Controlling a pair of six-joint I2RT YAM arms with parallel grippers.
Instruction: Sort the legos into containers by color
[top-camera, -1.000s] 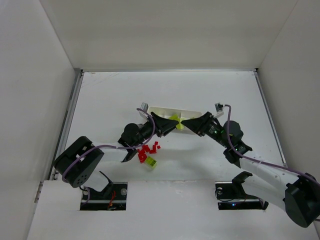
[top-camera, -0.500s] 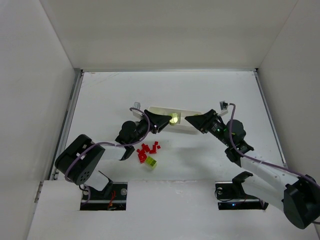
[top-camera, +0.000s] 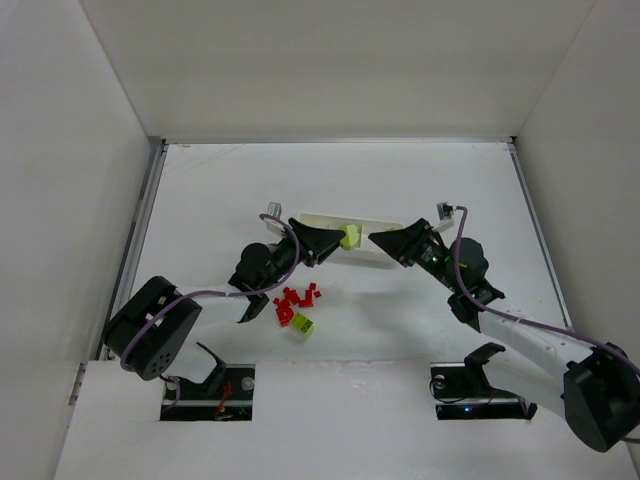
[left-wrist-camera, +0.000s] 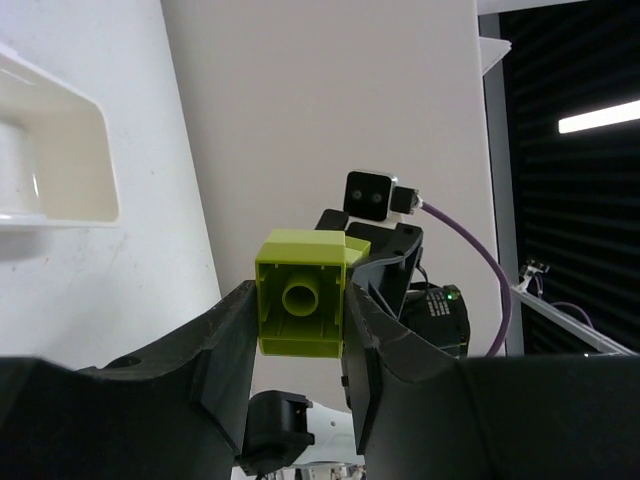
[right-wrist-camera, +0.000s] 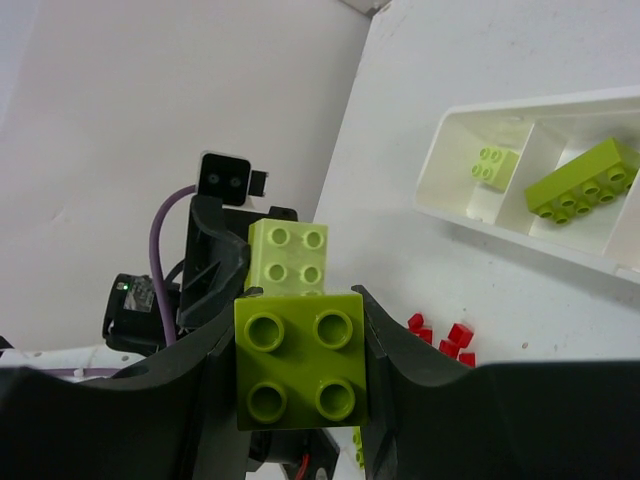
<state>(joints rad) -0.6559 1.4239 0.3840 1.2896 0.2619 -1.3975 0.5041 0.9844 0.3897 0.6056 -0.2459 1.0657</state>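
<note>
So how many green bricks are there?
5: a square brick in the left gripper, a second square brick in the right gripper, a small brick and a long brick in neighbouring compartments of the tray, a loose brick beside the red bricks. Others may be hidden.

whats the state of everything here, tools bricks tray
left tool: shut on pale green brick, held off the table
right tool: shut on lime square brick, held off the table
tray: flat on the table, partly filled
small green brick: lying in the tray's end compartment
long green brick: lying in the next compartment
red bricks: loose on the table, unsorted
yellow-green brick: loose beside the reds
</note>
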